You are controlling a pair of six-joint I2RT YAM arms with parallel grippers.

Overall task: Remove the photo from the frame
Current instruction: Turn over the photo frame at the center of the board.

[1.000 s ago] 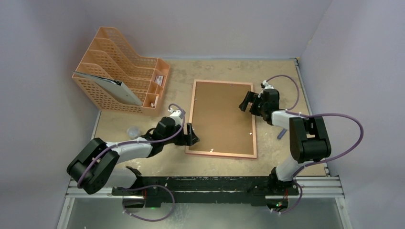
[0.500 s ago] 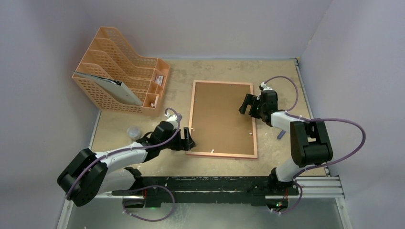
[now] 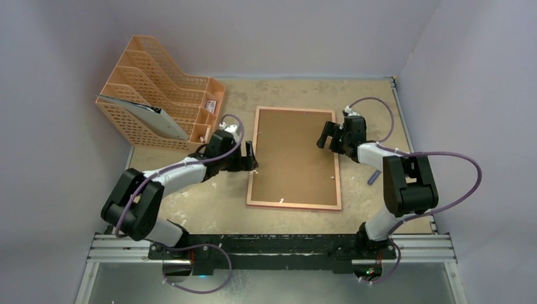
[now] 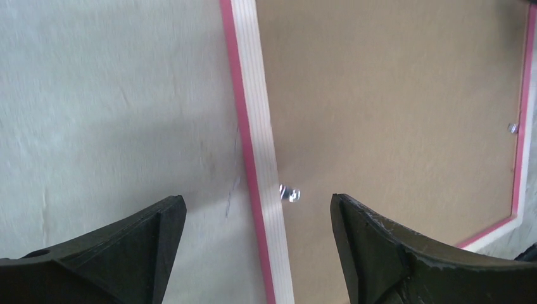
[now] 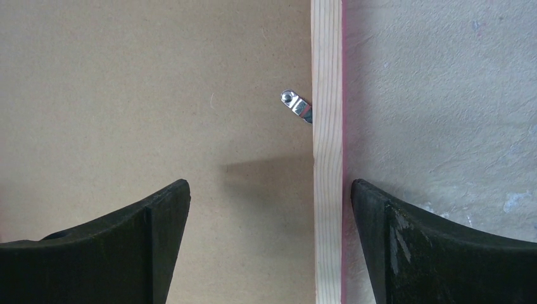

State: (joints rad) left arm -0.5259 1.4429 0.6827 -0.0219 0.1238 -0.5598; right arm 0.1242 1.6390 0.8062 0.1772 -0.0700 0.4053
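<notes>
The left pincer [image 3: 251, 157] gapes wide and empty astride the face-down frame's [image 3: 294, 158] left rail, farther along it than a second ago; right pincer [image 3: 325, 135], equally wide and empty, straddles the opposite rail.

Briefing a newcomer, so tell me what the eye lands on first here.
First, the large pink-edged frame lying face down in the middle of the table, brown backing board up, with small metal clips at its edges. Next, two open grippers astride its long sides: the left gripper over the left rail, the right gripper over the right rail. An orange mesh file rack stands at the far left.
</notes>
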